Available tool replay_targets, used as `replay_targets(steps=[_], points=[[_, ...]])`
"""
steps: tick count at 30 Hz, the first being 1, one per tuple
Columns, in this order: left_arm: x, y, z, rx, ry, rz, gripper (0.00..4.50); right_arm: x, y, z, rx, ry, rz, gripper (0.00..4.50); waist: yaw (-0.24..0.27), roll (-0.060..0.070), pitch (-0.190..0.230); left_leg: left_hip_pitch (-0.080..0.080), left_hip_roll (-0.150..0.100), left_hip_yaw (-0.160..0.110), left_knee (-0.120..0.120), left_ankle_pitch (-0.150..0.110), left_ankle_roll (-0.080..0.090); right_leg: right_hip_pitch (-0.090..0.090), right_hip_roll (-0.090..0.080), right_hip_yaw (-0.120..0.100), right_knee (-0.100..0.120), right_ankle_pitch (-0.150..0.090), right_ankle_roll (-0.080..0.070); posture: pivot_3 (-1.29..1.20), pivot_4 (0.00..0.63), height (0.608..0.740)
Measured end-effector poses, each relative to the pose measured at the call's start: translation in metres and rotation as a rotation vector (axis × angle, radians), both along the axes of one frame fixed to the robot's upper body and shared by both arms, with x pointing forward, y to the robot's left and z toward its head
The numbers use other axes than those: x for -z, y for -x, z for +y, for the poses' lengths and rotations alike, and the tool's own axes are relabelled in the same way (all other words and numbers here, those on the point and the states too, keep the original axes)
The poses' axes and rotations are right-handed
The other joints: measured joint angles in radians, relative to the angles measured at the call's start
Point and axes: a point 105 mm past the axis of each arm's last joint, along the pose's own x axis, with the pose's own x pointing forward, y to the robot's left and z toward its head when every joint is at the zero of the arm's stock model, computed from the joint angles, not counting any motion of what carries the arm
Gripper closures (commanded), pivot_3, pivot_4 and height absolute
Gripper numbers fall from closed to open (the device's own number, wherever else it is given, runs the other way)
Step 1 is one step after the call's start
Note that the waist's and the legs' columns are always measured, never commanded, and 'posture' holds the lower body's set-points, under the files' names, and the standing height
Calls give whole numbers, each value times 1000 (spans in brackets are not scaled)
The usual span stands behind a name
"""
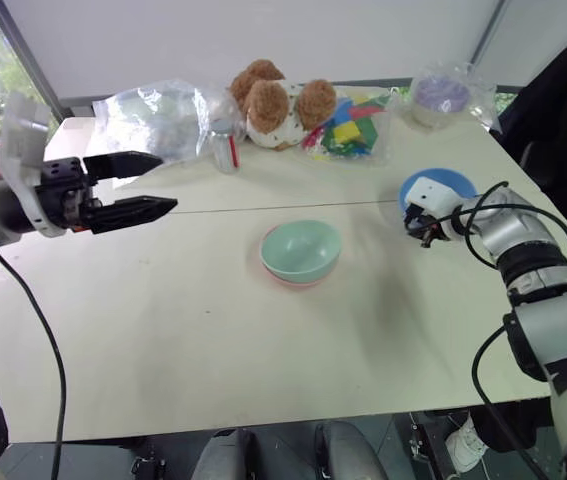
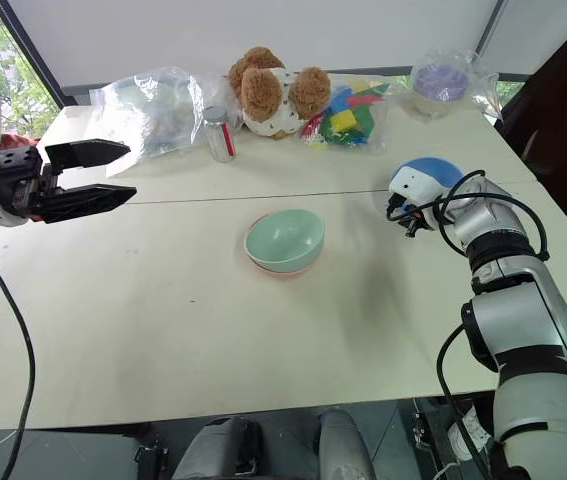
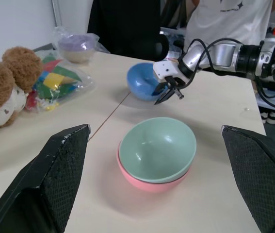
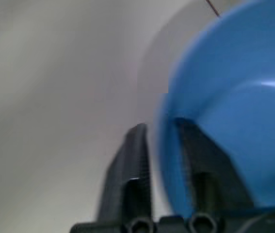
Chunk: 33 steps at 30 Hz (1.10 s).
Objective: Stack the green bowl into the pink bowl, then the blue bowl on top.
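Blue bowl (image 4: pixel 234 97) rim about to be pinched by the right end effector (image 4: pixel 162 145).
The left end effector (image 1: pixel 148 185) is held spread above the bench (image 1: pixel 163 310).

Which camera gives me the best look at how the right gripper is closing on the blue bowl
The right wrist view: the right gripper is closing on the blue bowl, one finger outside the rim, one inside. The left wrist view shows the grip from across the table. In both eye views the wrist covers the fingers and part of the bowl.

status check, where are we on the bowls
Right tool closing on blue bowl rim. Left tool open, idle. Green bowl in pink bowl. Path clear.
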Motion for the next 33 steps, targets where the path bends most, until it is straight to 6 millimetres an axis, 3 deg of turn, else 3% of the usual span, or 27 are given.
replay_targets(steps=[5, 7, 9, 11, 14, 17, 27, 30, 33], points=[[0, 0, 0, -3, -2, -4, 0, -11, -2, 4, -47, 12, -26, 4429, -1, 0, 0, 0, 0, 0, 0, 0, 0, 0, 0, 0, 0, 0, 0, 0, 150, 740], [0, -1, 1, -7, -3, -4, 0, -27, 5, 16, -174, 38, -20, 4429, 0, 4, 2, 0, 0, 0, 0, 0, 0, -1, 1, 0, 0, 0, 0, 0, 150, 740], [-1, -2, 1, -10, -6, -7, 0, -51, 15, 41, -339, 29, -31, 4429, -1, 4, 2, -1, 0, 0, -1, 0, 0, -1, 2, 0, 0, 0, 0, 0, 150, 740], [-2, -3, 1, -12, -5, -8, 0, -74, 38, 80, -558, -22, -28, 4429, -3, 4, 2, 0, 2, -1, -1, 0, 0, -1, 2, -1, 2, 0, 0, 0, 150, 740], [-5, -4, 1, -8, -4, -17, 0, -86, 78, 131, -829, -97, 25, 4429, 2, 4, 2, 0, 2, -2, -1, 0, 0, -1, 2, -1, 2, 0, 0, 0, 150, 740], [-3, -4, -1, -3, -8, -11, 0, -90, 102, 151, -947, -126, 69, 4429, 12, 3, 2, 0, 1, -2, 1, 0, 0, 1, 0, -1, 1, 0, 0, 0, 150, 740], [0, -4, 0, -12, -10, -7, 0, -64, 111, 169, -1026, -116, 213, 4429, 27, 2, 1, 0, -1, -2, 1, -1, 1, 0, -1, -2, 1, 0, 0, 0, 150, 740], [2, -3, 2, -27, -9, -3, 0, -56, 111, 168, -1032, -108, 246, 3460, 26, 2, 1, 0, -1, -2, 1, -1, 1, 0, -1, -2, 0, 0, 0, 0, 150, 740], [1, -1, 2, -33, -11, -12, 0, -53, 111, 168, -1029, -108, 264, 2052, 26, 2, 1, 0, -1, -2, 1, -1, 1, 0, -1, -2, 0, 0, 0, 0, 150, 740]])
